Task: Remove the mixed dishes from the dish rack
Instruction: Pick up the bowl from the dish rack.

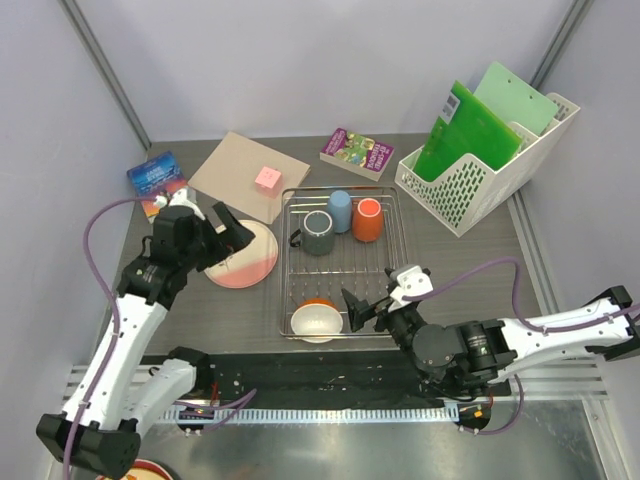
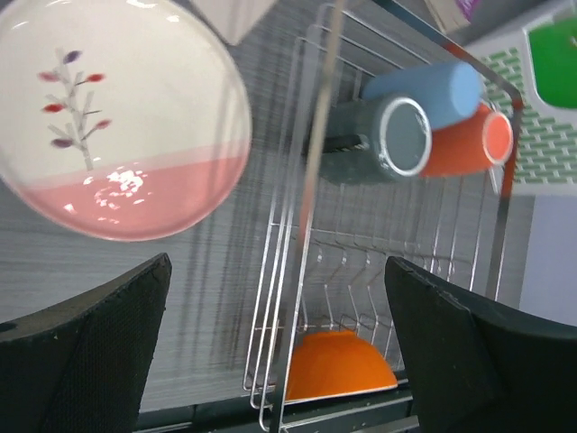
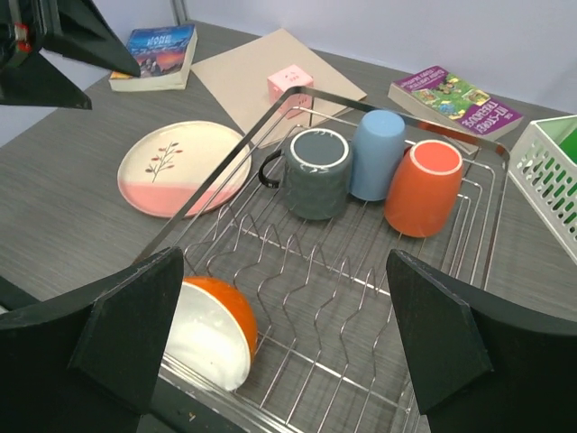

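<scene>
Rack – silver wire, rectangular, at the middle of the grey table. It holds four pieces.

Far row, three pieces set close together:
- grey mug, on the left, mouth down, handle toward the rack's left side
- blue cup, in the middle, closed end showing, against the grey mug
- orange mug, on the right, just beside the blue cup

Near left corner: bowl, orange and white, tipped on its edge among the wire prongs.

Plate – pink and white with a twig pattern, lying flat on the table just left of the rack and outside it.

Left claw – fingers spread wide, nothing between them. In the top view it hangs over the plate's left part; the wrist view shows the plate clear of both fingers.

Right claw – fingers spread wide, empty, at the rack's near edge just right of the bowl and facing across the rack.

Other stock:
- white holder at the far right, with green folders standing in it
- purple book behind the rack
- blue book at the far left
- cardboard sheet with a pink cube on it, between the two books
</scene>
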Controlling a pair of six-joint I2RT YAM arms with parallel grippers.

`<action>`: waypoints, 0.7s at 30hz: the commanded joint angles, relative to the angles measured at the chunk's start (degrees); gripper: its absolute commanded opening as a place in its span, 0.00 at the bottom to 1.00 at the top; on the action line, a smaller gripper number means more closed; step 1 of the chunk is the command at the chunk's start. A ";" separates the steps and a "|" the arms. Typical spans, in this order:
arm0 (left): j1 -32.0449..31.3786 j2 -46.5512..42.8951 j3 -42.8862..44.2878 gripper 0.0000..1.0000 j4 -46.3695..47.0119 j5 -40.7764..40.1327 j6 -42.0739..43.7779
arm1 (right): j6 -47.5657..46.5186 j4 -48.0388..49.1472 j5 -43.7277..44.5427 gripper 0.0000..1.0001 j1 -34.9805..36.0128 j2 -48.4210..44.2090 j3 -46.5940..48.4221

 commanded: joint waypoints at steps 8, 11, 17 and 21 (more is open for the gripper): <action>-33.30 4.49 3.18 1.00 9.08 -12.72 24.97 | -1.37 -0.13 -1.74 1.00 -7.13 -5.30 7.67; -47.10 7.04 2.91 1.00 12.06 -24.30 30.52 | -2.69 -0.13 -1.04 1.00 -7.39 -5.74 8.91; -54.95 7.92 -0.42 0.98 20.77 -22.61 44.15 | -2.61 -0.66 0.02 1.00 -7.39 -5.74 8.30; -54.96 8.53 -2.44 0.93 22.27 -19.54 49.16 | -1.29 -1.45 0.37 1.00 -7.39 -5.83 7.51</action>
